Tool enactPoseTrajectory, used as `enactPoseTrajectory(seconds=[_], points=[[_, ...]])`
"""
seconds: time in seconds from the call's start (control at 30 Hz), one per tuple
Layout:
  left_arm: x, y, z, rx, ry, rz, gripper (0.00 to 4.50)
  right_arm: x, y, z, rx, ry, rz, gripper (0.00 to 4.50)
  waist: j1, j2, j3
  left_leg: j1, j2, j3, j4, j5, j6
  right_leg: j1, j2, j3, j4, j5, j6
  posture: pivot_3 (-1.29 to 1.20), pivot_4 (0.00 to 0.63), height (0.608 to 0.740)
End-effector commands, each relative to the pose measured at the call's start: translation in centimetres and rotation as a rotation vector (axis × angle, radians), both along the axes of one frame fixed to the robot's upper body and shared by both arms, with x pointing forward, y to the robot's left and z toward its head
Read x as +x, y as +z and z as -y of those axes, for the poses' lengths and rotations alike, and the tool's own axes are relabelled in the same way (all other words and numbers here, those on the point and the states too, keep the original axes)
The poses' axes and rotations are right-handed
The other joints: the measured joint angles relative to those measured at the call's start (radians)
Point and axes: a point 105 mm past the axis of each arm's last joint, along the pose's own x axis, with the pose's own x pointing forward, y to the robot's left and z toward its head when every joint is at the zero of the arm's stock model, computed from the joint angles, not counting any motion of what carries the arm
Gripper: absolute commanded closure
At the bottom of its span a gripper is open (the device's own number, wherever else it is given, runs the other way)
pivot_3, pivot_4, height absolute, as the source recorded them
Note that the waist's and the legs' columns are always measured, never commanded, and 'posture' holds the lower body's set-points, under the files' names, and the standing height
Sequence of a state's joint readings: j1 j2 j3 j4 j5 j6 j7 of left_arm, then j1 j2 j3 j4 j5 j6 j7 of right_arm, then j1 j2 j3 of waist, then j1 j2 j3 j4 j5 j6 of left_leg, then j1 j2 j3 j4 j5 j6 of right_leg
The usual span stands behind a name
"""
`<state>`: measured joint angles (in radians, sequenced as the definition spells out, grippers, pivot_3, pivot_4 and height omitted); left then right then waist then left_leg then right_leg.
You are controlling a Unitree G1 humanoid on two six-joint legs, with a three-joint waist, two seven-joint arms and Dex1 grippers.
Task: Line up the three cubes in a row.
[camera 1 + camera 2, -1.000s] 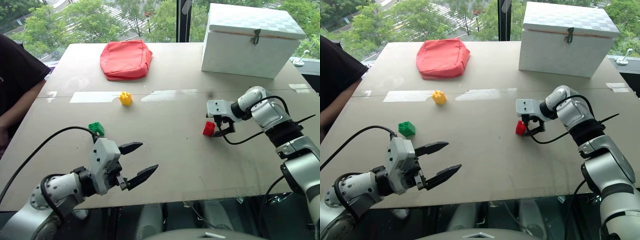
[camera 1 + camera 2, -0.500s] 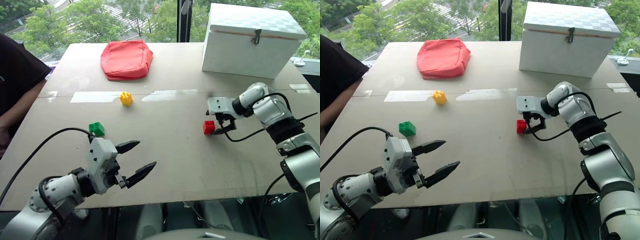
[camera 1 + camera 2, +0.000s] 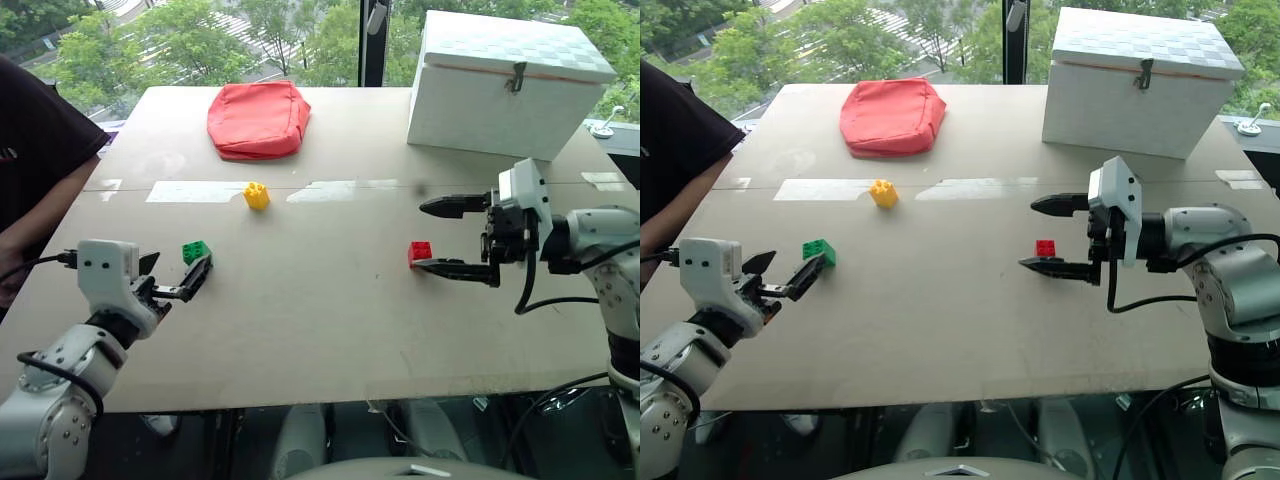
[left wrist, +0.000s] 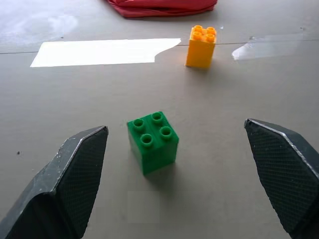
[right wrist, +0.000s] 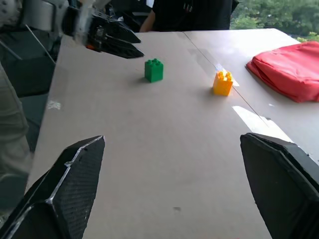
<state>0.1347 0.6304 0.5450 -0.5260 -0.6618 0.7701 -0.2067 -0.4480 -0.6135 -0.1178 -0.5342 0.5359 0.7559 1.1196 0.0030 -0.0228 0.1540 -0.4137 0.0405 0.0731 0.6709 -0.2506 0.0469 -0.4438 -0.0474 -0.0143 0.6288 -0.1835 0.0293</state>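
Behind the bench point(image 3: 330, 330) I see tall windows with green trees outside. At the bench's far edge lie a red pouch point(image 3: 257, 118) and a large white box point(image 3: 510, 82) with a latch on its front. A person in a dark top point(image 3: 35, 150) stands at the bench's left side.

From my station I read the left gripper point(image 3: 172, 283) as open, its two black fingers spread and holding nothing. It is aimed across the bench at low height. The green cube point(image 4: 152, 142) stands upright with studs up, just ahead of this gripper; in the left wrist view it sits between the lines of the two fingers but beyond their tips, not touched. The yellow cube point(image 4: 201, 46) stands farther out along the same heading, well apart from the green one, near a bright patch of reflected light.

The right gripper point(image 3: 432, 235) is also open, jaws spread wide and empty, pointing toward the robot's left. The red cube point(image 3: 420, 252) rests on the bench close beside its lower finger point(image 3: 450, 268); I cannot tell whether the two touch. In the right wrist view, green and yellow cubes both lie far ahead of this gripper.

All three cubes stand separately; they form no row.
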Motion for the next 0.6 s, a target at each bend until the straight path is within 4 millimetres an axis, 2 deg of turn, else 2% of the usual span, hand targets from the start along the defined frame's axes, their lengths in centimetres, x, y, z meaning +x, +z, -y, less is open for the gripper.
enactPoseTrajectory(seconds=[0.03,0.17,0.5,0.6], points=[[1.2,0.4,-0.9,0.051,0.099,-0.02,0.0,-1.4,1.2,-0.3,0.033,-0.017,0.077,0.03,0.0,0.0,0.0,0.0,0.0,0.001,0.0,0.0,0.0,0.0,-0.001,0.001,0.0,0.0,0.0,0.0,0.15,0.74],[2.8,-0.1,-0.7,0.02,0.16,-0.048,0.0,-2.2,1.1,-0.5,0.028,-0.012,0.081,0.03,0.004,-0.001,0.0,0.0,-0.001,0.001,0.0,0.0,0.0,0.0,-0.001,0.001,-0.001,0.0,0.0,0.0,0.15,0.74],[4.9,-3.0,0.2,-0.043,0.219,-0.104,0.0,-2.5,1.1,-0.3,0.003,-0.026,0.085,0.03,0.008,-0.002,-0.001,0.0,-0.002,0.0,0.0,0.0,0.0,0.0,0.0,0.0,-0.001,0.0,0.0,0.0,0.15,0.74],[5.2,-3.6,0.3,-0.046,0.22,-0.106,1.32,-2.5,1.0,-0.3,-0.005,-0.033,0.086,0.0,0.009,-0.002,-0.001,0.0,-0.002,0.0,0.0,0.0,0.0,0.0,-0.001,0.0,-0.001,0.0,0.0,0.0,0.15,0.74]])
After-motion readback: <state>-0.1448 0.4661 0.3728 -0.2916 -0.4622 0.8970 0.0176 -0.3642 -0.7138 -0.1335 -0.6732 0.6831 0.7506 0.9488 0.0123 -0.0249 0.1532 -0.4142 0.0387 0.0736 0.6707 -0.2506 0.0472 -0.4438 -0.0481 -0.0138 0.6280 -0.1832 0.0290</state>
